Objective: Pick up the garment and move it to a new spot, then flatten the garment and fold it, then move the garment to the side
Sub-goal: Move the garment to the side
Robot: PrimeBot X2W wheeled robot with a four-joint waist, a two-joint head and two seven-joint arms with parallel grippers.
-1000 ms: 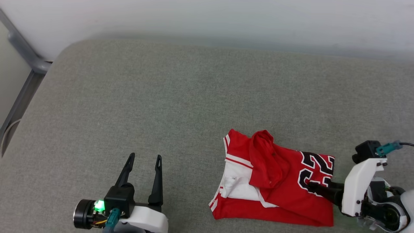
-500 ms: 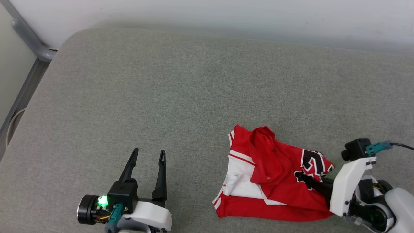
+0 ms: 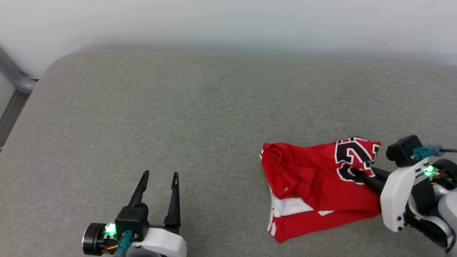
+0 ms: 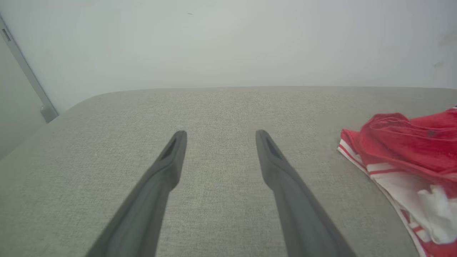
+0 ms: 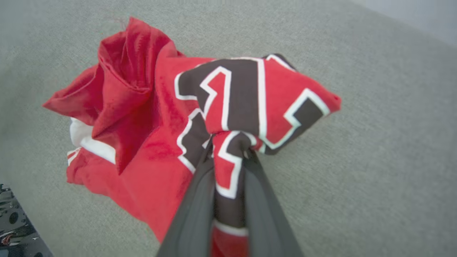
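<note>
**Right gripper clamped on garment; left gripper empty, fingers apart**

Far left: a grey metal frame [image 3: 14, 80] stands at the edge of the grey fabric surface [image 3: 185, 107]. A pale wall [image 3: 228, 21] runs behind.

Lower left: the left gripper [image 3: 160, 174] is over bare fabric. Its fingers are spread apart with nothing between them. It is well apart from the garment.

Right of centre: the garment [image 3: 314, 178] lies bunched on the surface. It is mostly red, with a white panel and red-white stripe trim along its lower left edge. Black lettering outlined in white sits on its upper right part. In the left wrist view, the striped edge lies at the right side of the picture.

Right: the right gripper [image 3: 354, 172] has its fingers drawn together on a fold of the lettered part. The right wrist view shows cloth squeezed between both fingers and bulging out past the tips. The rest of the shirt trails off to the left on the surface.
</note>
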